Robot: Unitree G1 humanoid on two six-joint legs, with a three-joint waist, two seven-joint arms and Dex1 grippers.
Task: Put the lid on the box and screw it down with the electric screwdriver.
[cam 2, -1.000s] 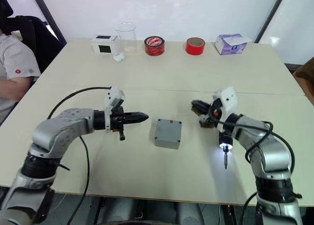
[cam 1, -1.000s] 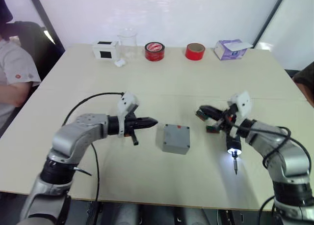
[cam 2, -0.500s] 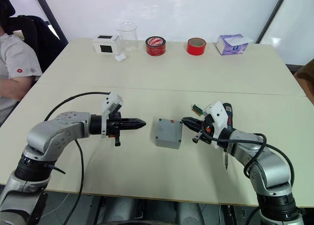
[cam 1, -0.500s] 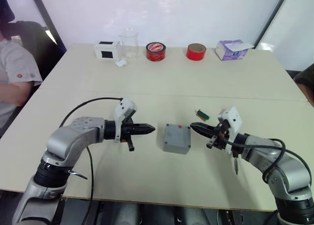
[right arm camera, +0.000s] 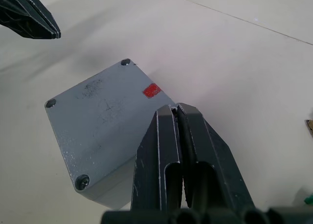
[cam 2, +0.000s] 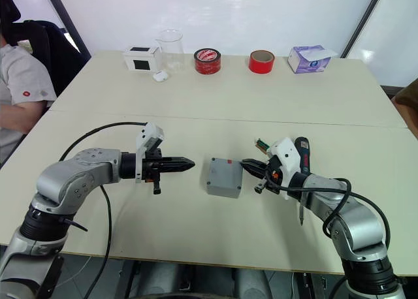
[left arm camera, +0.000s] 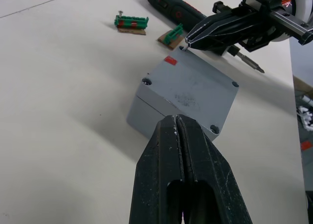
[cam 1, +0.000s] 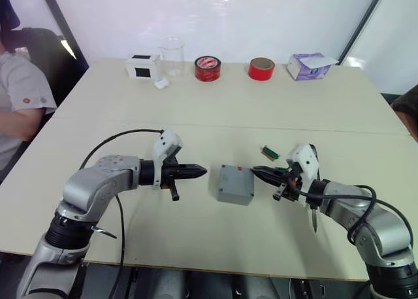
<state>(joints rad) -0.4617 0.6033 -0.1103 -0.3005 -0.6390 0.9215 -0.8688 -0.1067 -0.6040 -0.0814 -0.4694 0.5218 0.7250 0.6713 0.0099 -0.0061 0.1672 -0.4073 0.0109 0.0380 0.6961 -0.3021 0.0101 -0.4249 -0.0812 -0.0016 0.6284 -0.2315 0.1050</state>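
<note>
The grey box stands mid-table with the lid seated flat on it, red spot up near one corner. Screw heads show in three lid corners. My left gripper is shut and empty, pointing at the box from a short way to its left. Shut as well, my right gripper rests its tip at the lid corner beside the red spot. The electric screwdriver lies on the table behind my right arm, its bit toward the front edge and its light off.
Small green terminal pieces lie right of the box. Along the far edge stand a white box, a glass beaker, two red tape rolls and a purple tissue box. A person sits at the left.
My right gripper came down and moved left from above the green pieces to the lid's corner. The screwdriver's tip light went out. The left gripper barely moved.
</note>
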